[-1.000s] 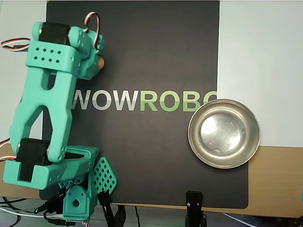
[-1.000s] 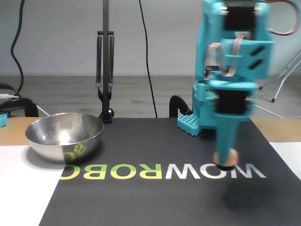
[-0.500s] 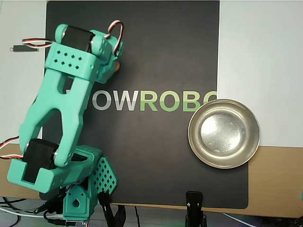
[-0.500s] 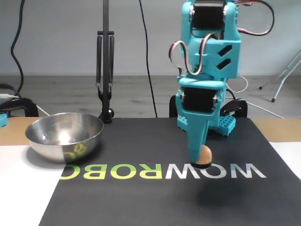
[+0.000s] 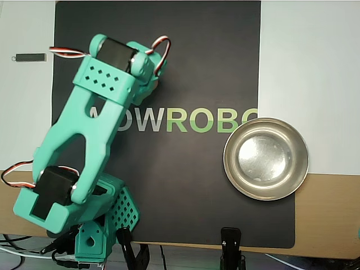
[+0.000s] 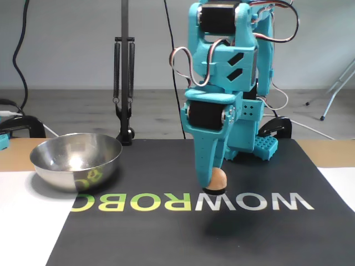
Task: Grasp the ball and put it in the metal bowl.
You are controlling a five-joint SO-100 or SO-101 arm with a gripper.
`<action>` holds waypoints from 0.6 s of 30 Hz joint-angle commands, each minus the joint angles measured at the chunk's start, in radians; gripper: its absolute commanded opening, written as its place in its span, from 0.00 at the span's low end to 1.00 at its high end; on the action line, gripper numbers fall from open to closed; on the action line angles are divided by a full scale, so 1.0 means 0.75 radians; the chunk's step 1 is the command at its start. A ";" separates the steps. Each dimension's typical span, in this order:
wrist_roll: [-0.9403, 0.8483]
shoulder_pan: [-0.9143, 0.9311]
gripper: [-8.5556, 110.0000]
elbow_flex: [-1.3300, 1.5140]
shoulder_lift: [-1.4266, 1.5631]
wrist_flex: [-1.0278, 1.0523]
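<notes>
Tabletop [image 5: 332, 219]: light wood, edges showing around a black mat [image 5: 185, 191] printed with white-and-green lettering [image 6: 188, 202]; white sheets [image 5: 309, 67] lie along the mat's sides. Far wall [image 6: 66, 44]: plain pale grey. Floor [image 6: 150, 113]: grey-brown. Black spring-arm stand [image 6: 124, 83] rises behind the tabletop. Black cables [image 6: 22, 39] hang far left. Light even, diffuse.

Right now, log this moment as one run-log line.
phase: carry | claw: holding ball above black mat | ball: lifted | metal bowl: empty, off to the left in fixed view

arm bent, pincer [image 6: 213, 185] down (clamped on ball [image 6: 218, 179])
</notes>
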 commanded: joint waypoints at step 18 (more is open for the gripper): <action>-0.008 0.145 0.37 -0.344 0.072 0.221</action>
